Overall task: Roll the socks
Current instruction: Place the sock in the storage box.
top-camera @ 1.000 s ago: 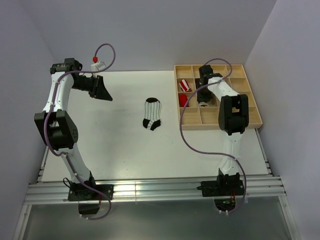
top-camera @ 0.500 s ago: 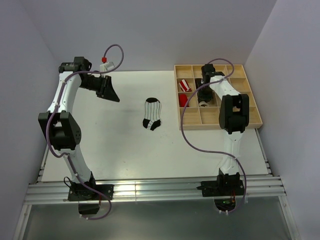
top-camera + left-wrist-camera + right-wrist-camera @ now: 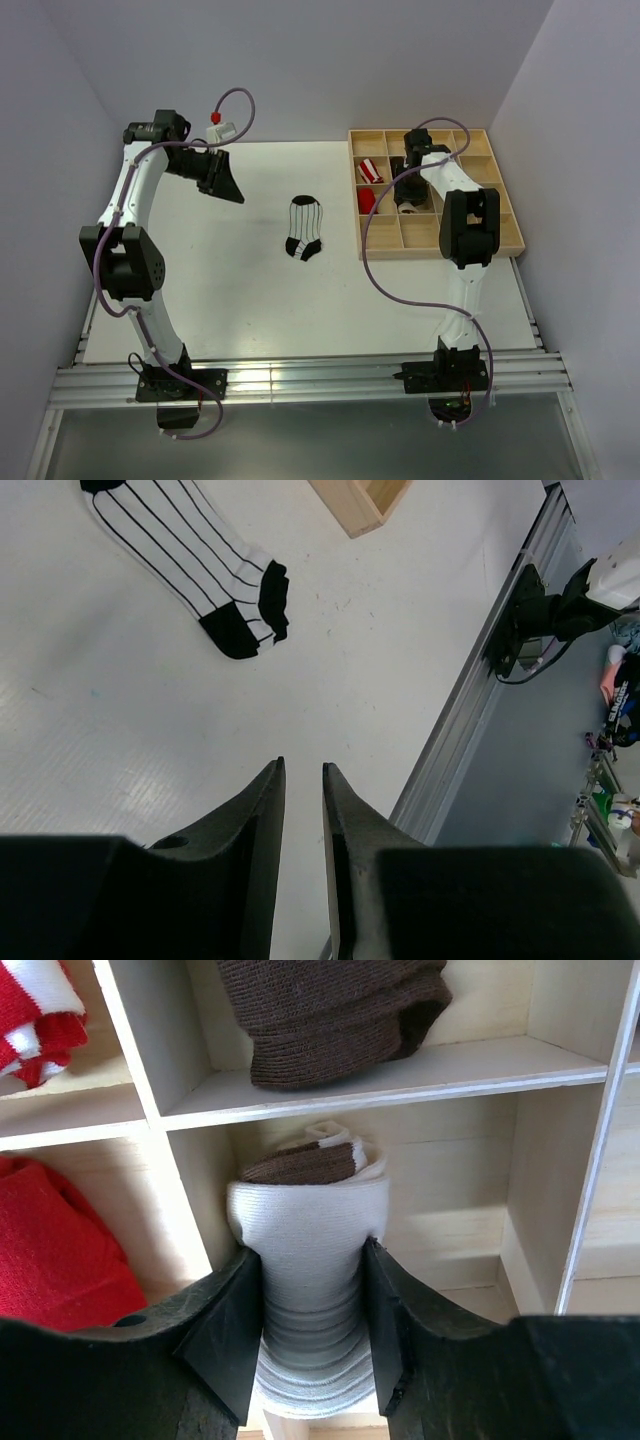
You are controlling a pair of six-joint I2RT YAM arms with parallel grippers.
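Observation:
The white sock with thin black stripes [image 3: 304, 228] lies flat mid-table; it also shows in the left wrist view [image 3: 190, 560], black toe and heel nearest the fingers. My left gripper [image 3: 232, 193] hovers left of it and above the table, jaws a narrow gap apart and empty [image 3: 302, 768]. The cream sock with brown parts [image 3: 310, 1260] is rolled into a bundle in a middle compartment of the wooden tray [image 3: 440, 252]. My right gripper [image 3: 408, 196] reaches into that compartment, opening round the roll [image 3: 310, 1255], both fingers easing apart at its sides.
The tray's other compartments hold a red bundle [image 3: 367, 200], a red-and-white striped bundle [image 3: 372, 169] and a dark brown bundle [image 3: 330, 1010]. Thin wooden dividers [image 3: 150, 1050] stand close round my right fingers. The table's metal rail [image 3: 480, 720] runs past the front edge.
My left arm has swung right and a little forward, toward the striped sock. My right gripper has stayed in the tray compartment on the cream roll.

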